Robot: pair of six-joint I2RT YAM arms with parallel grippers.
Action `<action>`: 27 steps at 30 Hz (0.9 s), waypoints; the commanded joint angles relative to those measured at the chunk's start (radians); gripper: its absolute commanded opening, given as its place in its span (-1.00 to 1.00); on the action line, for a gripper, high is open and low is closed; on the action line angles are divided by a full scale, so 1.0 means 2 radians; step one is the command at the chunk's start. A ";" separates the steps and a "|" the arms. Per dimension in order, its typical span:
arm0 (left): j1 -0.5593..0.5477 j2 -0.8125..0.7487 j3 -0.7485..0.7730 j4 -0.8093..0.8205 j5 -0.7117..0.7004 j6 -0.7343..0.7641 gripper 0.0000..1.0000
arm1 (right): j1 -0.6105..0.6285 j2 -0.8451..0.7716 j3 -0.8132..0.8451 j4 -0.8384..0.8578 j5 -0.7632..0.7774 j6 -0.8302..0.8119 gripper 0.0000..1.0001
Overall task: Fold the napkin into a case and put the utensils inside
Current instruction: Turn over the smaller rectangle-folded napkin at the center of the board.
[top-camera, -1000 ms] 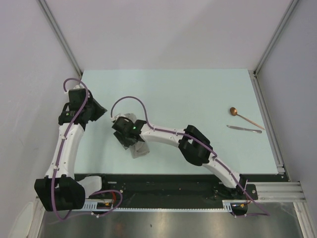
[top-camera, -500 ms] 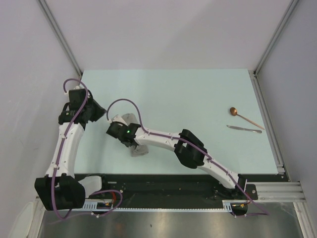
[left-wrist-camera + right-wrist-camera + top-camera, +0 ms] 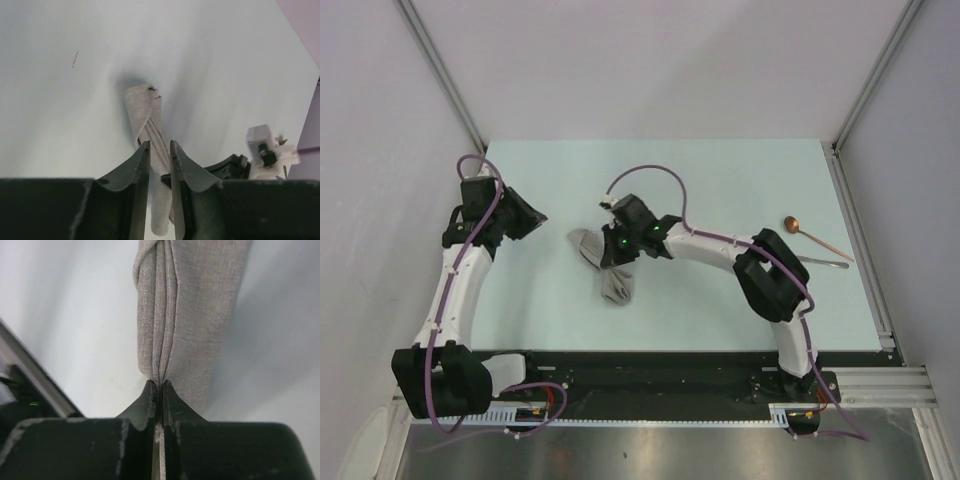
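Pinching napkin (image 3: 200,300) edge: right claw (image 3: 159,385) clamped on folded layers | left claw (image 3: 160,150) narrow, empty | napkin bunched centre-left on surface (image 3: 740,180) | soft, limp, light: likely best gripped at hem corners

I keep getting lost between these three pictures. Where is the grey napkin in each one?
Top external: napkin left of centre, at the right jaws.
Left wrist: napkin in the centre, running down behind the left jaws.
Right wrist: napkin in the upper middle, its lower end pinched in the shut right jaws.
Shared landmark: the pale table beneath it.
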 commanded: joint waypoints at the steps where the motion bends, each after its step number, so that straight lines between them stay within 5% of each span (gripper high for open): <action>1: 0.004 0.003 -0.004 0.032 0.032 0.014 -0.46 | -0.049 -0.052 -0.099 0.189 -0.157 0.099 -1.00; 4: 0.004 0.009 -0.008 0.049 0.052 0.013 -0.46 | -0.087 -0.062 -0.169 0.332 -0.226 0.168 -1.00; 16: -0.037 0.071 -0.003 0.088 0.103 0.015 -0.42 | -0.171 -0.029 -0.314 0.626 -0.330 0.332 -1.00; 22: -0.104 0.140 0.022 0.105 0.107 0.007 -0.43 | -0.214 -0.007 -0.342 0.645 -0.361 0.329 -0.89; 27: -0.143 0.210 0.055 0.112 0.120 0.000 -0.42 | -0.255 0.008 -0.367 0.629 -0.377 0.301 -0.51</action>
